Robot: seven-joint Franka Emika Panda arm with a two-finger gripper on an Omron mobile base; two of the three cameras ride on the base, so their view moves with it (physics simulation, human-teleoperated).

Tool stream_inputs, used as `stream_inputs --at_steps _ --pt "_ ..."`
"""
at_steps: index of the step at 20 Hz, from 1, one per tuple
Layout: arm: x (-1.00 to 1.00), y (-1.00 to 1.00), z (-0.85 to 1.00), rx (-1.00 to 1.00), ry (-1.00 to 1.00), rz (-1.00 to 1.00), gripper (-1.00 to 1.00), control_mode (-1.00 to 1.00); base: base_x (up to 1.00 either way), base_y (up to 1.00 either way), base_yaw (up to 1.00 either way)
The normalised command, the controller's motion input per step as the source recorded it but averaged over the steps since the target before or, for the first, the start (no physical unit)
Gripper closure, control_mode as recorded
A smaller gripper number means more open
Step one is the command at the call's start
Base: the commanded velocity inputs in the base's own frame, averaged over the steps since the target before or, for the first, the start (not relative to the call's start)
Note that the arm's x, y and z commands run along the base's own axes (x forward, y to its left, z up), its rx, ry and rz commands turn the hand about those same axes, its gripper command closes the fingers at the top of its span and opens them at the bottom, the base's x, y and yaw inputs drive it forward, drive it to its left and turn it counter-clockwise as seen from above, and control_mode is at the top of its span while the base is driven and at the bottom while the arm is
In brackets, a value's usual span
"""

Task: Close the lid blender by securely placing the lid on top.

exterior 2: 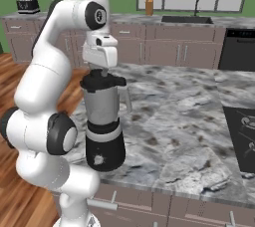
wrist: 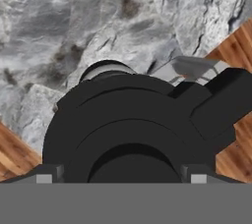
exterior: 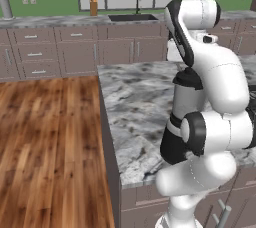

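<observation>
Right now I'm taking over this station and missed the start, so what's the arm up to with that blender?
The white arm's gripper is directly above the tall blender with a black flared base and grey translucent jar, which stands near the front edge of the marbled grey counter. The dark round lid sits on the jar's rim, with the gripper right at its top. Whether the fingers are clamped on the lid or have let go cannot be told.

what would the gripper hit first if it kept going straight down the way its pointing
The lid. In the hand view the gripper points straight at it, and in the right base view it hangs directly over the lid on top of the blender. Whether the fingertips already touch it is hard to tell.
</observation>
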Motion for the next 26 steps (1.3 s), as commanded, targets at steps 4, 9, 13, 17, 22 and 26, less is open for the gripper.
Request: stream_inputs --at_steps 4,9,13,17,22,26 --pt "0.00 0.00 -0.13 0.00 0.04 -0.01 1.00 -1.00 0.00 0.00 0.00" --pt "0.00 0.00 -0.29 0.00 -0.15 0.00 1.00 -1.00 0.00 0.00 0.00" --pt "0.00 0.00 -0.22 0.00 -0.20 0.00 1.00 -1.00 0.00 0.00 0.00" --pt "0.00 0.03 -0.20 0.00 -0.16 0.00 1.00 -1.00 0.00 0.00 0.00" --pt "0.00 0.00 -0.22 0.00 -0.08 0.00 -1.00 -1.00 0.00 0.00 0.00" --pt "-0.02 0.00 -0.01 0.00 -0.13 0.00 -1.00 -1.00 0.00 0.00 0.00"
